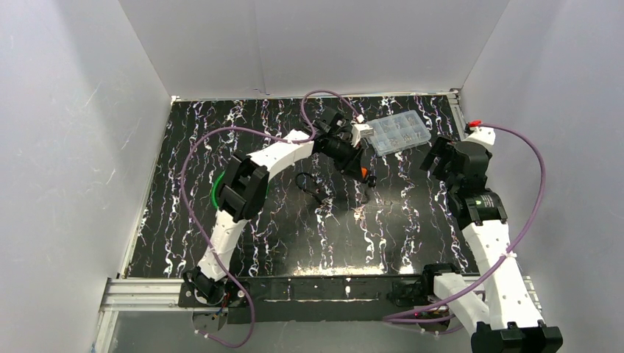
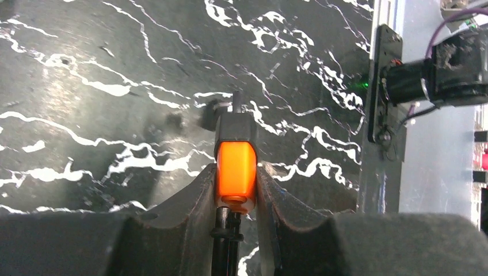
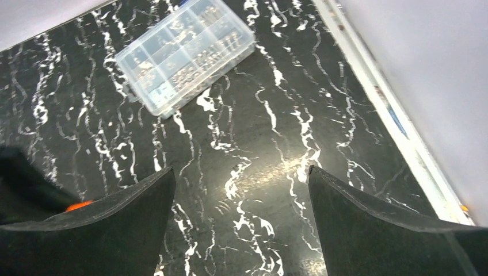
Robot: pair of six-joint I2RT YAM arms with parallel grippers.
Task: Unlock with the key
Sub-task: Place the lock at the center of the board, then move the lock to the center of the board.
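My left gripper (image 2: 236,172) is shut on an orange lock (image 2: 236,164), gripping its two sides. The lock has a dark grey end (image 2: 236,126), and a slim dark stem that looks like the key (image 2: 236,100) sticks out of it. A black bar (image 2: 229,236) runs back from the lock between the fingers. From above, the lock (image 1: 363,170) hangs just over the mat at centre back, a separate cable looped on the mat (image 1: 313,187). My right gripper (image 1: 439,157) stands open to the right of it, nothing between its fingers (image 3: 240,172).
A clear plastic parts box (image 1: 398,133) lies at the back right, ahead of the right gripper (image 3: 184,54). The black marbled mat (image 1: 294,235) ends at a metal rail (image 1: 460,121) by the right wall. White walls enclose three sides.
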